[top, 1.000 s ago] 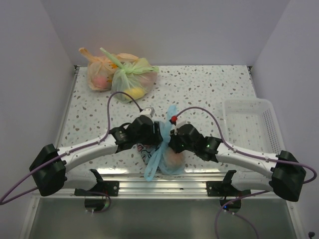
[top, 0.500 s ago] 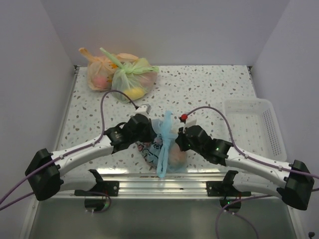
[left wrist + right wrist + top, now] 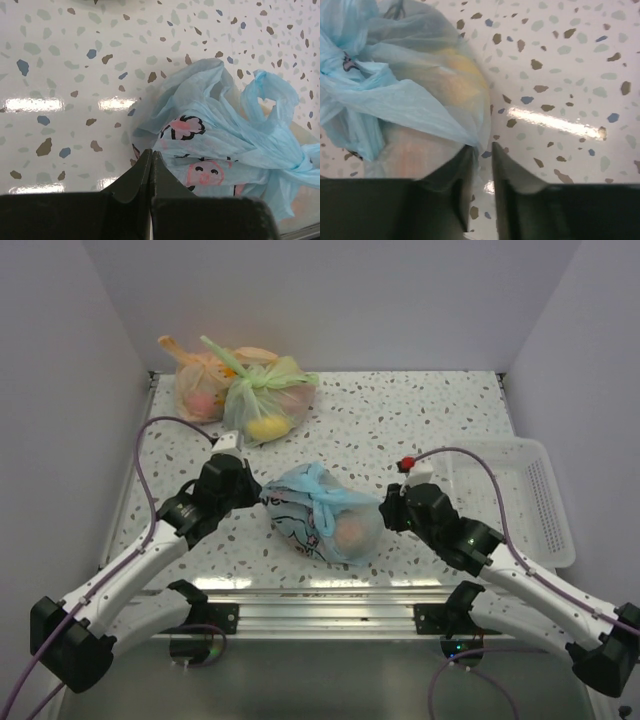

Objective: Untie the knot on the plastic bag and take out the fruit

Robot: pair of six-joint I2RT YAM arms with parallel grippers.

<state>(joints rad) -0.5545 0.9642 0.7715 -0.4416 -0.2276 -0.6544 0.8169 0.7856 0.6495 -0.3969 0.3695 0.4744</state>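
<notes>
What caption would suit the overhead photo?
Left end effector and right end effector are at opposite ends of the knotted blue bag.

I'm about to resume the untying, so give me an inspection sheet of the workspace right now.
Surface: speckled table, glossy, no spills seen.
Job's things: plastic bag lies at centre; knot tied; fruit inside, showing through the film.
Clutter: green bag and orange bag, both tied, far left; white basket at right.
End effectors: left end effector shut, tips at the bag's printed side, pinch unconfirmed; right end effector slightly open beside the bag's opposite side.
Cables: purple cables arch above both arms, clear of the bag.
Surroundings: plain walls, nothing seen.
</notes>
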